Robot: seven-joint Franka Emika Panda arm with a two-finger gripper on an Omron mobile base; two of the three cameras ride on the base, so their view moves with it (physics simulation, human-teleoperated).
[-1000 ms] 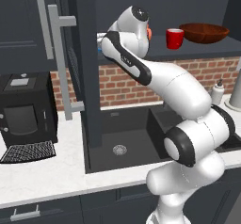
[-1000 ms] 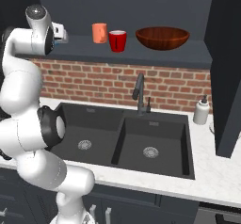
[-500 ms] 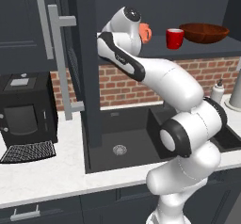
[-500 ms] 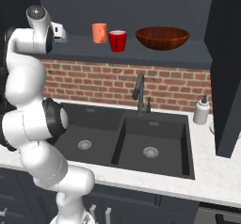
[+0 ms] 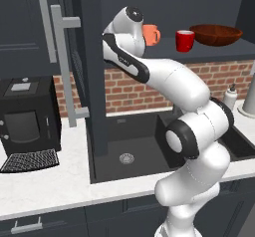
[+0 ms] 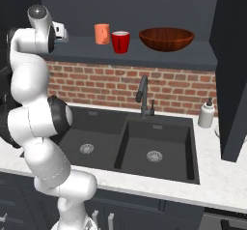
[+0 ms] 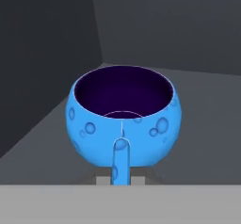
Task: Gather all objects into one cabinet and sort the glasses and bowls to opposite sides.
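Observation:
A small blue mug [image 7: 123, 116] with a dark inside stands upright on the cabinet's grey floor near the left inner corner. My gripper [image 7: 121, 145] is at its near side, by the handle. In the right base view my hand [image 6: 59, 31] reaches into the left end of the dark cabinet shelf [image 6: 159, 56]. To its right stand the orange mug [image 6: 102, 34], the red mug [image 6: 120, 42] and the wide brown bowl [image 6: 166, 38]. The left base view shows the same orange mug [image 5: 151, 34], red mug [image 5: 185, 41] and brown bowl [image 5: 215, 34].
The cabinet door [image 5: 94, 81] with its long bar handle [image 5: 62, 66] stands open just left of my arm. Below are a black double sink [image 6: 130, 142], a faucet [image 6: 143, 96], a soap dispenser [image 6: 206, 114] and a coffee machine [image 5: 27, 114] on the left counter.
The hand has stayed at the shelf's left end with the blue mug. The arm's elbow and lower links have swung slightly left.

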